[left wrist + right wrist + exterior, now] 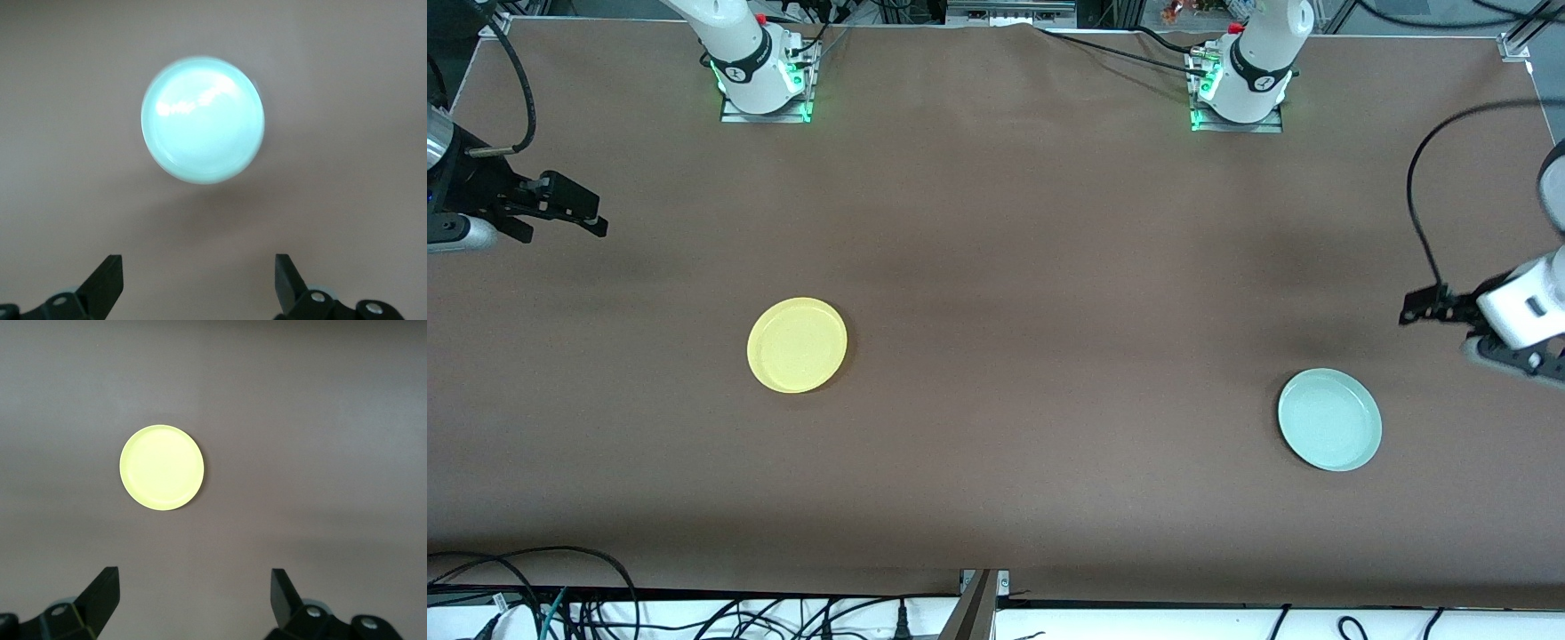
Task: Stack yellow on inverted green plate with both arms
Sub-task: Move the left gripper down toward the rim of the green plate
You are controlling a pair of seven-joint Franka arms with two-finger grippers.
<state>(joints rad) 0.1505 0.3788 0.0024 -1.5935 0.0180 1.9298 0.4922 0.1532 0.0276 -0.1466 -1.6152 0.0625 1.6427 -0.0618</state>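
The yellow plate (797,345) lies flat on the brown table toward the right arm's end; it also shows in the right wrist view (162,467). The pale green plate (1329,420) lies toward the left arm's end, hollow side up, nearer the front camera than the yellow one; it also shows in the left wrist view (203,119). My right gripper (560,220) hangs open and empty in the air at the table's end, well apart from the yellow plate. My left gripper (1423,308) moves open and empty high above the table. Both grippers show open in their wrist views (199,273) (193,587).
The two arm bases (765,84) (1240,89) stand along the table edge farthest from the front camera. Cables (560,596) and a metal bracket (983,591) lie past the table's front edge. A brown cloth (1032,267) covers the table.
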